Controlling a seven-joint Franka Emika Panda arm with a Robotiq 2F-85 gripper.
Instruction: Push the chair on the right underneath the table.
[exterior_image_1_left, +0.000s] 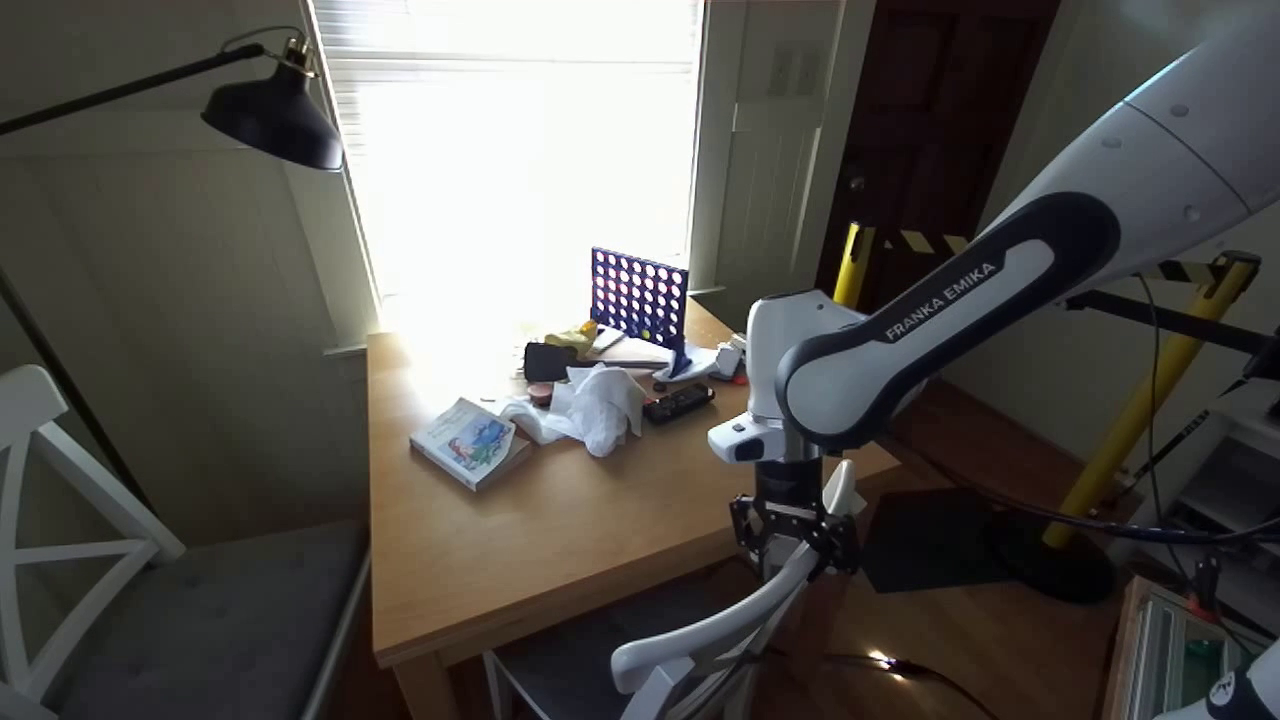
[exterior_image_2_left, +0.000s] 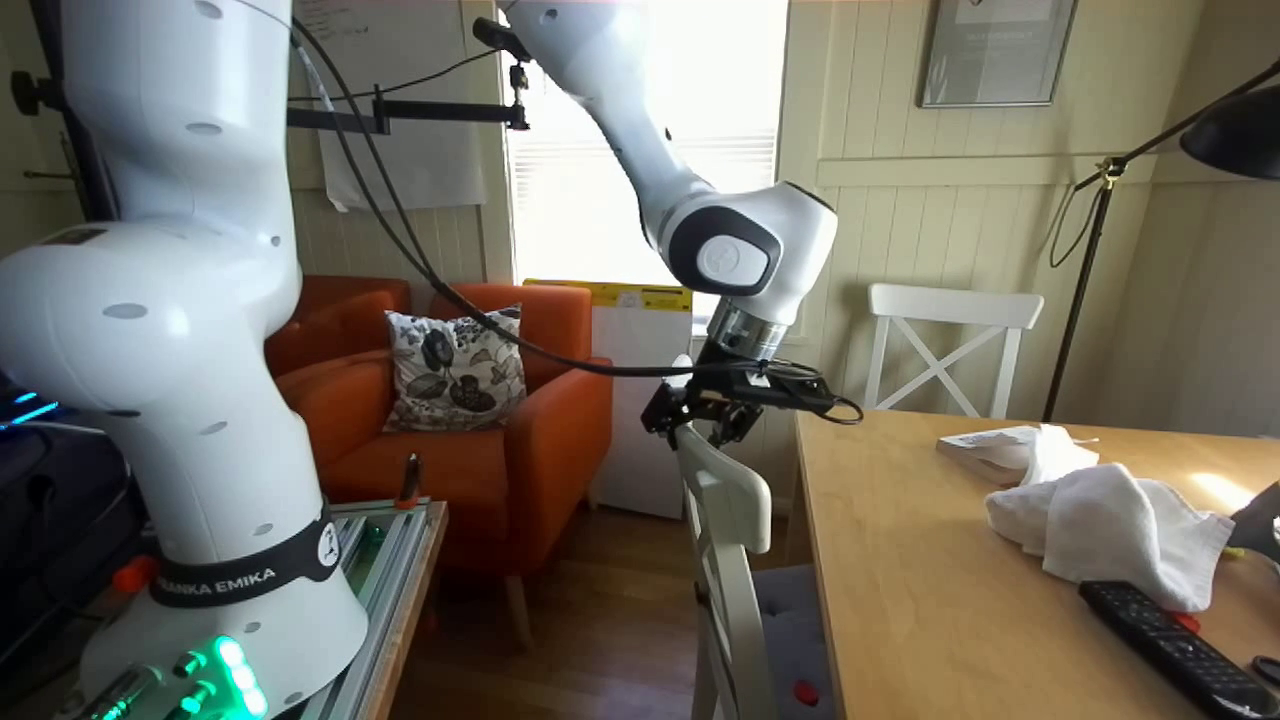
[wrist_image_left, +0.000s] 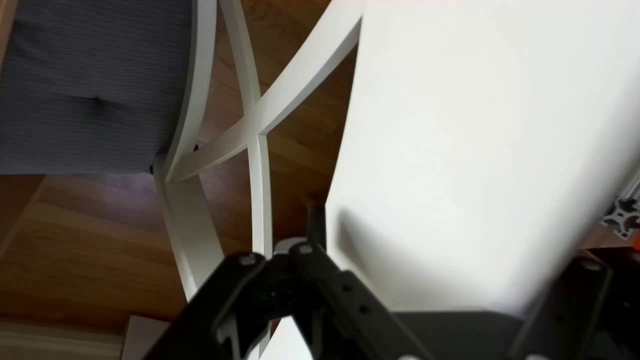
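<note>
The white-painted wooden chair (exterior_image_1_left: 705, 632) is being seen at the edge of the smooth tan wooden desk (exterior_image_1_left: 500, 560), its tufted grey cushion (wrist_image_left: 100, 65) being partly covered by it and its backrest (exterior_image_2_left: 737, 600) standing outside. The curved top rail (exterior_image_2_left: 735, 500) is being straddled by the black fingers (exterior_image_1_left: 840, 545), one on either side; whether the wood is being pinched cannot be told. An X-shaped cross (wrist_image_left: 254, 120) is being framed against brown plank flooring (wrist_image_left: 85, 250). By the desk an illustrated book (exterior_image_1_left: 470, 445), a crumpled white cloth (exterior_image_1_left: 600, 410), a black remote (exterior_image_1_left: 680, 403) and a blue grid (exterior_image_1_left: 640, 300) of round holes are being carried. Farther out, a near-identical X-back chair (exterior_image_2_left: 955, 305) is being seen near a dome-shaded lamp (exterior_image_2_left: 1240, 135), and a patterned pillow (exterior_image_2_left: 455, 370) is being cradled by an orange armchair (exterior_image_2_left: 460, 470).
</note>
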